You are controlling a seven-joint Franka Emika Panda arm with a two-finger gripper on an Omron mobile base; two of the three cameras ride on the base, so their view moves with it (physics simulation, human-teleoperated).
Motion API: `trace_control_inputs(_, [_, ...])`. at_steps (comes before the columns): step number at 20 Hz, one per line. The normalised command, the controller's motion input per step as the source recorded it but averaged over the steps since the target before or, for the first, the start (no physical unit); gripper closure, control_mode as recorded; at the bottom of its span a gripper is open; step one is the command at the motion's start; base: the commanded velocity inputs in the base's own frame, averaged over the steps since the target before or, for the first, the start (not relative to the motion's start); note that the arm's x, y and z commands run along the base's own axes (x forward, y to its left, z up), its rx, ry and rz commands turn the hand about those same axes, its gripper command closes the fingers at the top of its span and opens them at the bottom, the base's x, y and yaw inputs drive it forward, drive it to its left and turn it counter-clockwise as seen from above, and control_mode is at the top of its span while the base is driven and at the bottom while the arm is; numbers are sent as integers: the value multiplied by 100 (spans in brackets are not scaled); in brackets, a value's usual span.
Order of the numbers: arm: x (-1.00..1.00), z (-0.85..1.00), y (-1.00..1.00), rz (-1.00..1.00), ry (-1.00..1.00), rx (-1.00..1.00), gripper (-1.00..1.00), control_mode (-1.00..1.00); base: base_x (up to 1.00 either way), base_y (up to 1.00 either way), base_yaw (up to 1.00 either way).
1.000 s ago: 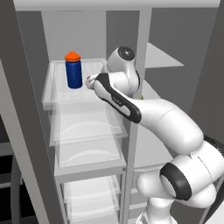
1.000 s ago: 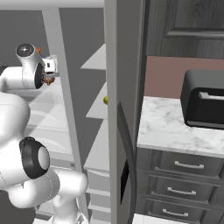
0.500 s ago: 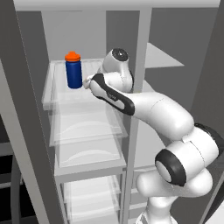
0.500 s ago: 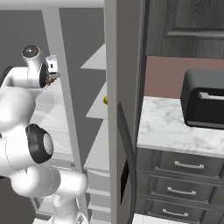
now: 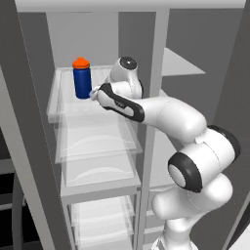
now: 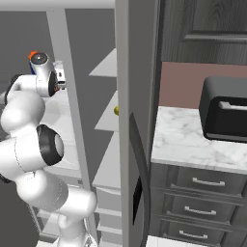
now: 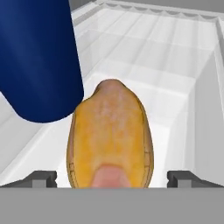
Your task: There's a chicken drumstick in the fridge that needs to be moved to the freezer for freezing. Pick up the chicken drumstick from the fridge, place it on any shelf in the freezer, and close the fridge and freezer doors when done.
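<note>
Since a second ago the arm has reached further into the fridge (image 5: 97,161), and its hand now sits right beside the blue bottle (image 5: 82,82) on the top glass shelf (image 5: 58,105), a little closer than before. In the hand view the gripper (image 7: 111,178) has its two dark finger tips (image 7: 41,178) spread wide, one on either side of the chicken drumstick (image 7: 110,140), with a gap left on both sides; it is not clamped on anything. The drumstick lies on the clear shelf between the fingers, its pale tapered end toward the camera, its far end close against the base of the blue bottle; whether the two touch cannot be told. The bottle stands upright on the shelf's left side, orange cap on top; no label or writing can be read on it. In the right base view the freezer (image 6: 108,120) stands open with its light-grey shelf (image 6: 103,65), and a small yellow-green item (image 6: 116,110) sits on a shelf, back from its front edge.
</note>
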Motion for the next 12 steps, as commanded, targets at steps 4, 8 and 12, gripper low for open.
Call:
trace_control_inputs(4, [27,-15,4,0,4,0,-100,-100,0,0,0])
trace_control_inputs(8, [18,-31,14,0,7,0,100,-100,0,0,0])
trace_control_inputs(12, [-2,-14,14,0,0,0,100,-100,0,0,0])
